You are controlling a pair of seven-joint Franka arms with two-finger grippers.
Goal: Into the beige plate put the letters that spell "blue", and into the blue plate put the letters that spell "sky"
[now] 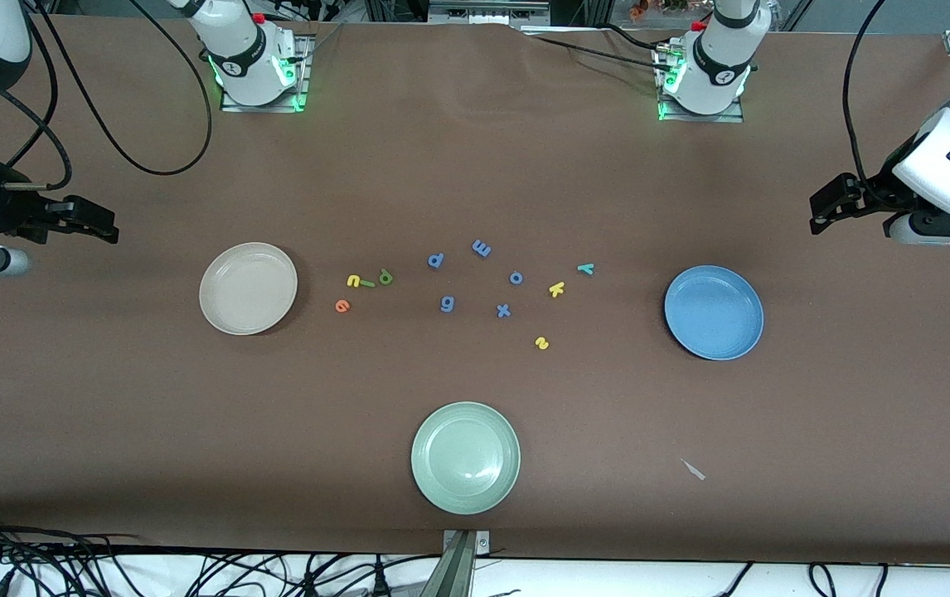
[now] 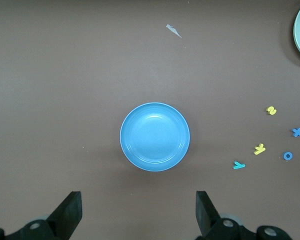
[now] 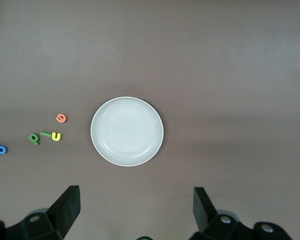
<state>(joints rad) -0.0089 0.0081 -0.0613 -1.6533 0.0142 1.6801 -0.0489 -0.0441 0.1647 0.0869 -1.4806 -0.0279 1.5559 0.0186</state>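
Note:
The empty beige plate [image 1: 248,288] [image 3: 127,131] lies toward the right arm's end. Beside it lie yellow u [image 1: 354,281] [image 3: 56,136], light green l [image 1: 368,283] [image 3: 45,134], dark green b [image 1: 385,278] [image 3: 34,138] and orange e [image 1: 342,306] [image 3: 61,118]. The empty blue plate [image 1: 714,313] [image 2: 155,136] lies toward the left arm's end, with teal y [image 1: 585,268] [image 2: 238,165], yellow k [image 1: 556,289] [image 2: 260,148] and yellow s [image 1: 541,342] [image 2: 271,110] beside it. My right gripper [image 1: 106,224] [image 3: 136,207] and left gripper [image 1: 816,214] [image 2: 139,210] hang open and empty at the table's ends.
Blue letters p [image 1: 435,260], m [image 1: 482,247], o [image 1: 516,278], g [image 1: 447,304] and x [image 1: 503,311] lie scattered mid-table. A pale green plate [image 1: 465,457] sits nearer the front camera. A small pale scrap [image 1: 694,469] lies near the front edge.

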